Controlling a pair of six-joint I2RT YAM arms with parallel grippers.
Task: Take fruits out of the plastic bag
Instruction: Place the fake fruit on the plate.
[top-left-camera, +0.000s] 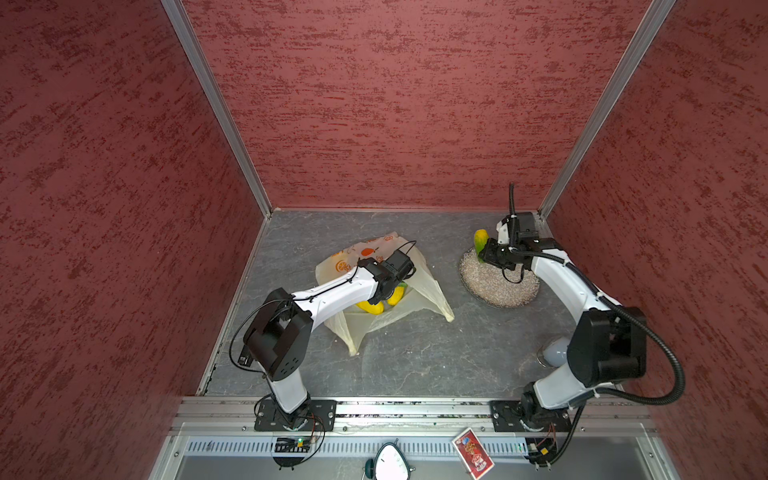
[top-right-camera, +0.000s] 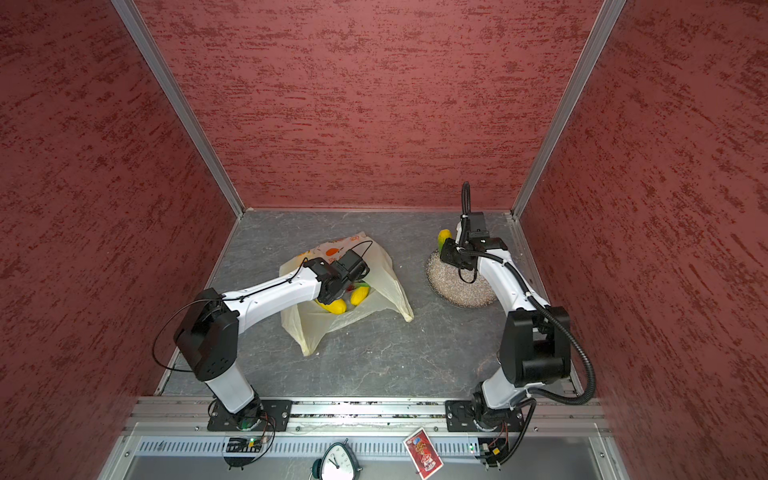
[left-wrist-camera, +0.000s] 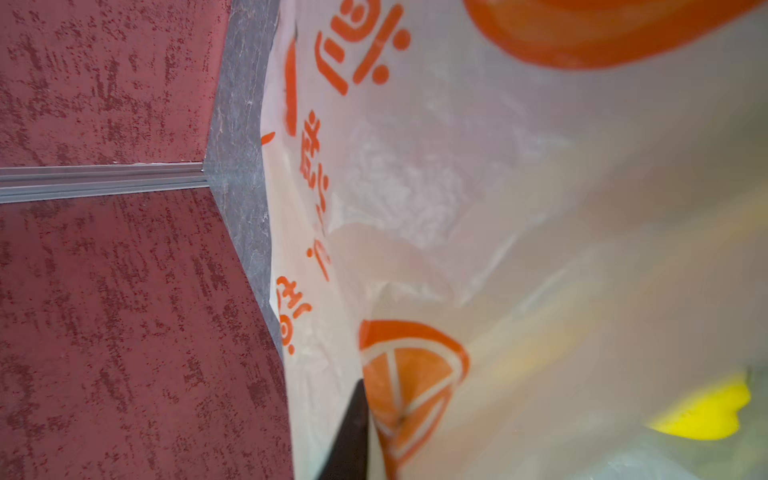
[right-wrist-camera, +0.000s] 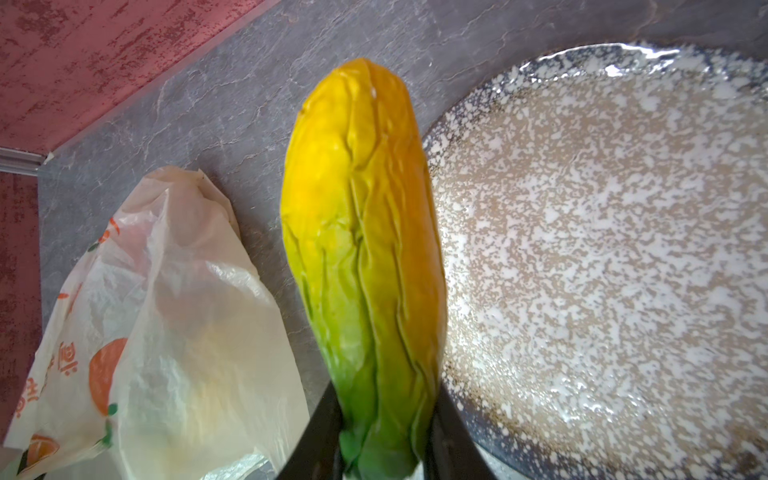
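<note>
1. Table (top-left-camera: 415, 365): you have a grey, stone-patterned top, walled in red on three sides

2. Plastic bag (top-left-camera: 428, 286): you will find it left of the table's middle, thin and pale yellow with orange fruit prints. It lies crumpled, with its mouth open toward the arm bases. Both top views show it (top-right-camera: 386, 282), and the left wrist view looks along its film (left-wrist-camera: 457, 187)

3. Plate (top-left-camera: 490, 286): round and speckled grey, it sits to the right near the back wall, well apart from the bag

4. Green-yellow mango (right-wrist-camera: 365, 249): out of the bag and held at its green end. Its yellow end points away from the fingers, beside the plate's rim (right-wrist-camera: 457, 124)

5. Two yellow mangoes (top-left-camera: 371, 306) (top-left-camera: 395, 296): they lie side by side inside the bag's open mouth, partly under your left wrist

6. Right gripper (right-wrist-camera: 386, 436): clamped narrow on the green-yellow mango, one finger on each side

7. Left gripper (top-left-camera: 382, 291): down at the bag's mouth with its jaws closed. One black finger (left-wrist-camera: 349, 436) lies against the printed film, and you cannot tell whether film is pinched between the jaws
</note>
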